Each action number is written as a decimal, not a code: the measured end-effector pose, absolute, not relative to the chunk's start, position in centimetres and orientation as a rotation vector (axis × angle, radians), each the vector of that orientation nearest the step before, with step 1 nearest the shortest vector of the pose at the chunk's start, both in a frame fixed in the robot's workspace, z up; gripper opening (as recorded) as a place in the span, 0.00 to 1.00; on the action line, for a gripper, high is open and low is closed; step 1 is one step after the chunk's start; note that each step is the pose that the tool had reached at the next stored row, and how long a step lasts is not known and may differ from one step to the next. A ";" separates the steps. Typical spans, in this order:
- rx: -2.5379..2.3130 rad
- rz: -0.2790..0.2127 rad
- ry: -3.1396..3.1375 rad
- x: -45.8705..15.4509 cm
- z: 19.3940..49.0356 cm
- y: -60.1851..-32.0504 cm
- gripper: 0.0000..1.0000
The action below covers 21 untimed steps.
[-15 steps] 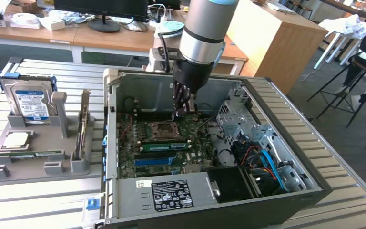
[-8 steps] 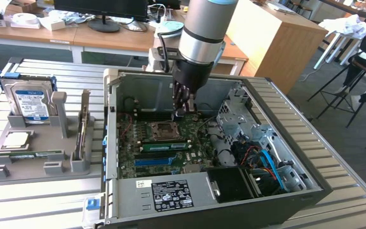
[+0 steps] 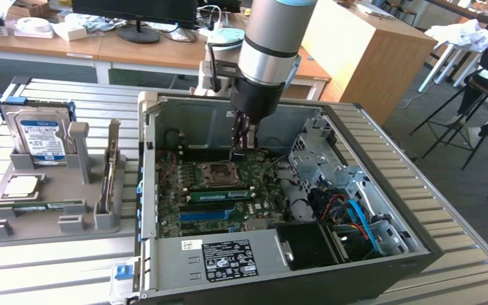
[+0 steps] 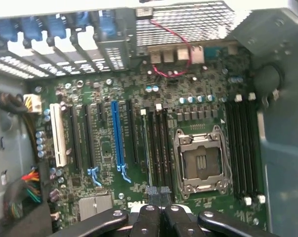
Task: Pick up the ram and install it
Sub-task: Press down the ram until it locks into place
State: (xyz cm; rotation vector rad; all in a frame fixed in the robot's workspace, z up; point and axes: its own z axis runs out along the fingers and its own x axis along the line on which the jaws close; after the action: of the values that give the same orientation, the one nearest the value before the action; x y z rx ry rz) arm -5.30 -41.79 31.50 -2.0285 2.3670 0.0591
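Observation:
A ram point(image 3: 219, 192) stands edge-up in a slot on the motherboard point(image 3: 195, 219) inside the open computer case, just in front of the processor socket point(image 3: 218, 170). In the wrist view this ram point(image 4: 148, 148) is a thin green line beside several black slots point(image 4: 161, 148). My gripper point(image 3: 242, 151) reaches down into the case in front of the socket. Its fingers point(image 4: 152, 190) are shut together, with nothing visible between them, close to the near end of the ram. Another ram point(image 3: 36, 206) stands edge-up in the grey fixture outside the case.
The grey fixture point(image 3: 74, 222) at the exterior view's left carries a hard drive point(image 3: 42, 136) and a silver processor chip point(image 3: 21, 186). Case walls point(image 3: 147, 165), a drive cage point(image 3: 325, 159) and blue cables point(image 3: 358, 216) surround the board. A blue slot point(image 4: 117, 133) and a white slot point(image 4: 57, 133) lie further along the board.

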 end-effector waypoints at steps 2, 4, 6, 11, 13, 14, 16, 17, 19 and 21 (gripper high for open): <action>-1.985 0.058 2.403 -5.3 31.5 -41.8 0.10; -1.941 0.058 2.437 -5.3 31.5 -41.8 0.10; -1.895 0.057 2.473 -5.3 31.5 -41.8 0.10; -1.781 0.055 2.554 -5.3 31.5 -41.8 0.10; -1.732 0.054 2.587 -5.3 31.5 -41.8 0.10; -1.711 0.054 2.601 -5.3 31.5 -41.8 0.10; -1.661 0.053 2.632 -5.3 31.5 -41.8 0.10; -1.637 0.053 2.646 -5.3 31.5 -41.8 0.10; -1.590 0.052 2.675 -5.3 31.5 -41.8 0.10; -1.541 0.051 2.702 -5.3 31.5 -41.8 0.10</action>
State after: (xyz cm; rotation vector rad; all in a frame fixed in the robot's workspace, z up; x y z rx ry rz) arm -5.31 -41.79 31.48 -1.5410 2.7022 0.0510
